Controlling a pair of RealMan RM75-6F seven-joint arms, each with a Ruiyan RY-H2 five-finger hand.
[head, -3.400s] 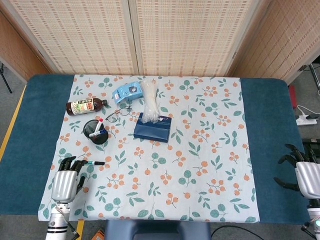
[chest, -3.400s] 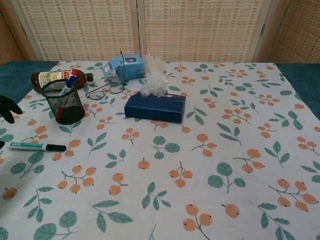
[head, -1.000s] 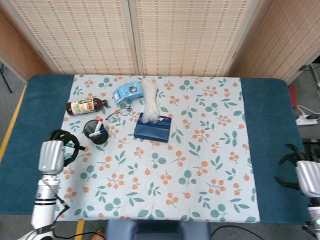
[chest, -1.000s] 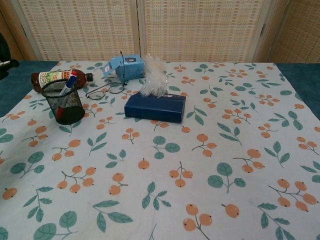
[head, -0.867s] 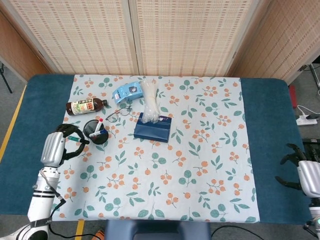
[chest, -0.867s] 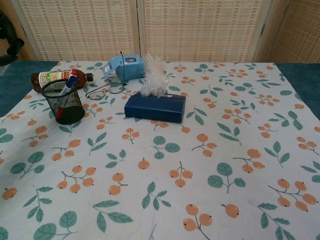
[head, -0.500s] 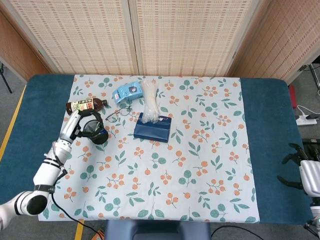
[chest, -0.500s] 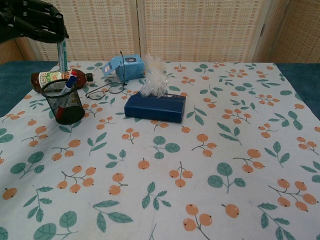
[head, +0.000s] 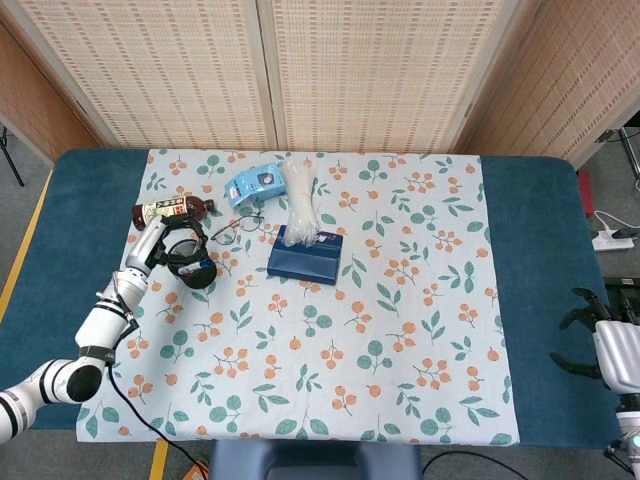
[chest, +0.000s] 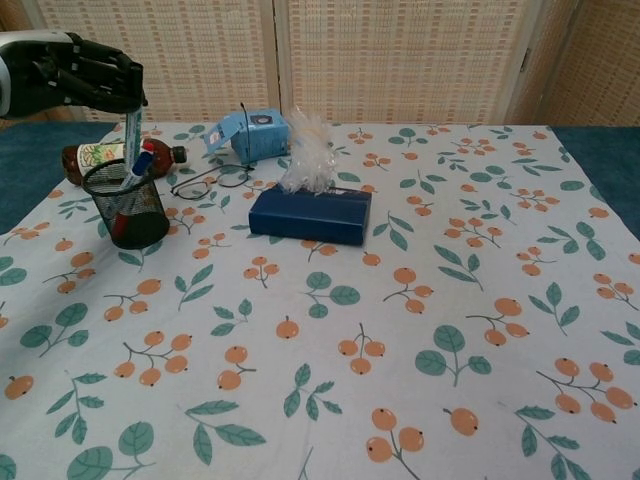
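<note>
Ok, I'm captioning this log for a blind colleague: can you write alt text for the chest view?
The robot's left hand holds a marker pen upright over a black mesh pen cup that already has a pen in it, on a floral tablecloth. Behind lie a brown bottle, eyeglasses, a light blue box and a navy tissue box.

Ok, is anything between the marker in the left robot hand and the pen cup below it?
Nothing visible: the left robot hand holds the marker upright right over the pen cup, beside the pen already inside.
</note>
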